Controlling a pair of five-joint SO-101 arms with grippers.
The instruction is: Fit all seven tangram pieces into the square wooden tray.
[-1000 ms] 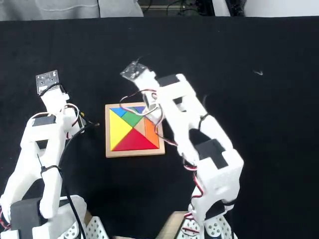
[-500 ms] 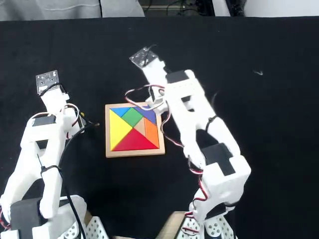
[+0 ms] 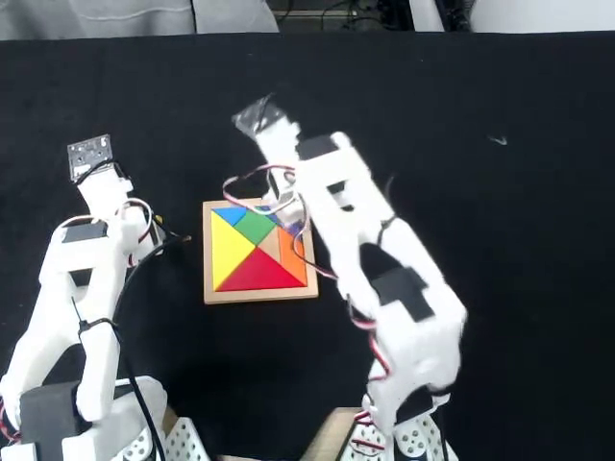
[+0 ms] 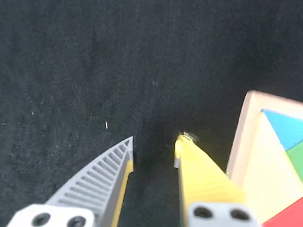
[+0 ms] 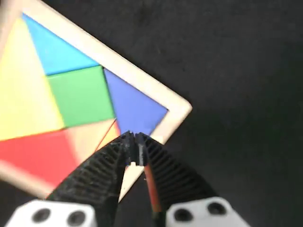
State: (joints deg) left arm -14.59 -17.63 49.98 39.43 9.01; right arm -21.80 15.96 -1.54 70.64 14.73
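Observation:
The square wooden tray (image 3: 259,294) lies mid-table, holding a yellow triangle (image 3: 227,252), a red triangle (image 3: 258,275), a green square (image 3: 255,227), a light-blue triangle (image 3: 230,213) and an orange piece (image 3: 292,254). In the right wrist view my right gripper (image 5: 134,144) is shut and empty, its tips just over the violet-blue triangle (image 5: 132,106) near the tray's corner (image 5: 182,108), beside the green square (image 5: 78,97). My left gripper (image 4: 154,146) stands open over black cloth, just off the tray's edge (image 4: 239,137).
Black cloth covers the whole table (image 3: 500,240), with wide free room to the right and at the back. The right arm's body (image 3: 365,250) hangs over the tray's right side. The left arm (image 3: 82,269) stands to the left of the tray.
The right arm swung back away from the tray's right side, then returned leftward over its far right corner. The left arm and the pieces have stayed put.

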